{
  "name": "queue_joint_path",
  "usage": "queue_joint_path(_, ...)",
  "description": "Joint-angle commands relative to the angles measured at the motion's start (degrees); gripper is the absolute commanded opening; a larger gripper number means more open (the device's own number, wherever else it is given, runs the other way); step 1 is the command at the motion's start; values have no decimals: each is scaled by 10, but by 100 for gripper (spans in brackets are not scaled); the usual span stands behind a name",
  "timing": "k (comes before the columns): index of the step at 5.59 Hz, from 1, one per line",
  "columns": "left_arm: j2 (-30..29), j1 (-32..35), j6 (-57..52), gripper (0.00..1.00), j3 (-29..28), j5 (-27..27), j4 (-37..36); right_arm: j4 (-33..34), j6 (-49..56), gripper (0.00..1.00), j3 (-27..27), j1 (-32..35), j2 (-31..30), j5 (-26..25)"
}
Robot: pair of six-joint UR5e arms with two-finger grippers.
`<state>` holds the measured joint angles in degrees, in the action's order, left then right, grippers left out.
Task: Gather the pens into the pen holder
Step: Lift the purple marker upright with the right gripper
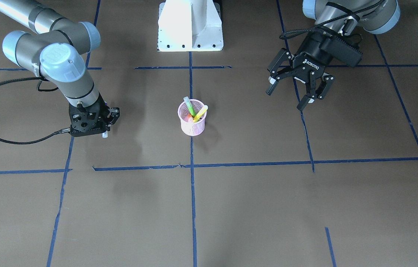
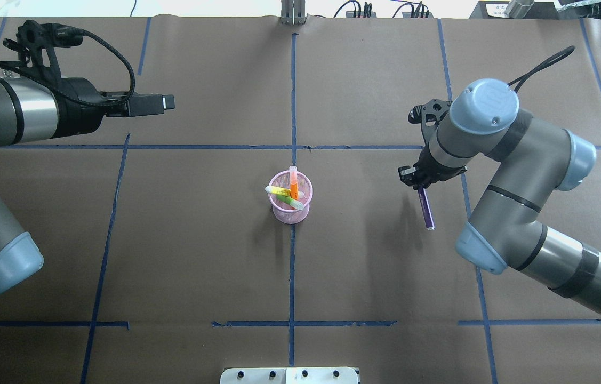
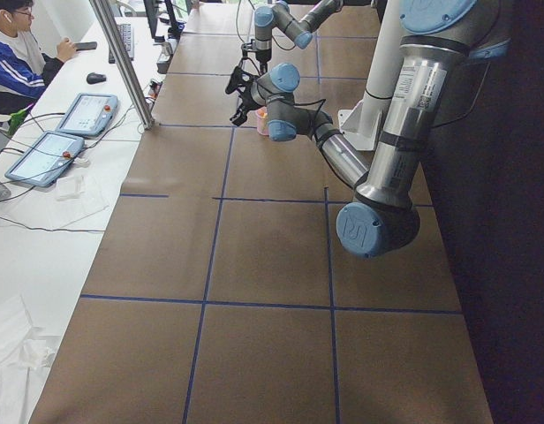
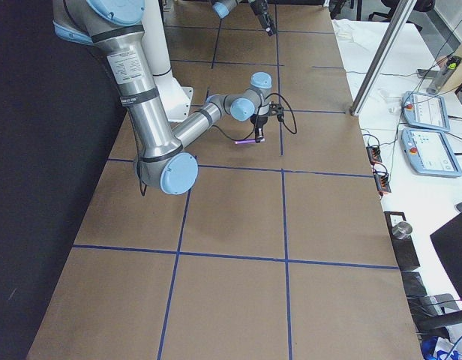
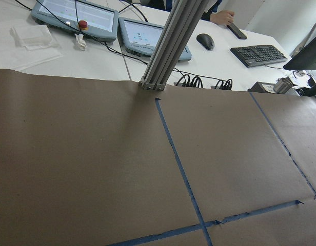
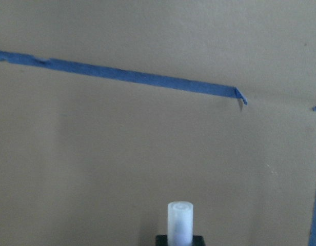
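The pink mesh pen holder (image 1: 194,128) (image 2: 301,214) stands upright at the table's middle. Three pens lean inside it: a green one (image 1: 189,106) (image 2: 294,203), a yellow one (image 1: 201,112) (image 2: 277,190) and an orange one (image 2: 293,185). My right gripper (image 1: 98,124) (image 2: 420,180) hangs above the table, well off to the holder's right in the overhead view, shut on a purple pen (image 2: 426,210) (image 4: 248,140). The pen's pale cap (image 6: 179,222) (image 1: 105,135) points sideways. My left gripper (image 1: 297,90) is raised on the other side, open and empty.
The white robot base (image 1: 190,29) (image 2: 289,375) stands behind the holder. Blue tape lines (image 1: 192,185) cross the brown paper cover. A metal post (image 5: 171,43), tablets (image 3: 60,141), a keyboard (image 5: 258,53) and a seated person (image 3: 16,62) are beyond the far table edge.
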<state>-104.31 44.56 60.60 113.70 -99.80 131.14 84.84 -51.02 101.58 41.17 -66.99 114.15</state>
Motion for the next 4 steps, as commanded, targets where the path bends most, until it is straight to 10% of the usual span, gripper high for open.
queue_joint_path(1, 16, 0, -28, 100, -5, -7, -11, -77, -38, 0, 48, 15, 21, -6)
queue_joint_path(4, 16, -5, -28, 100, -41, -8, -17, -277, -86, 0, 50, -35, 36, -195)
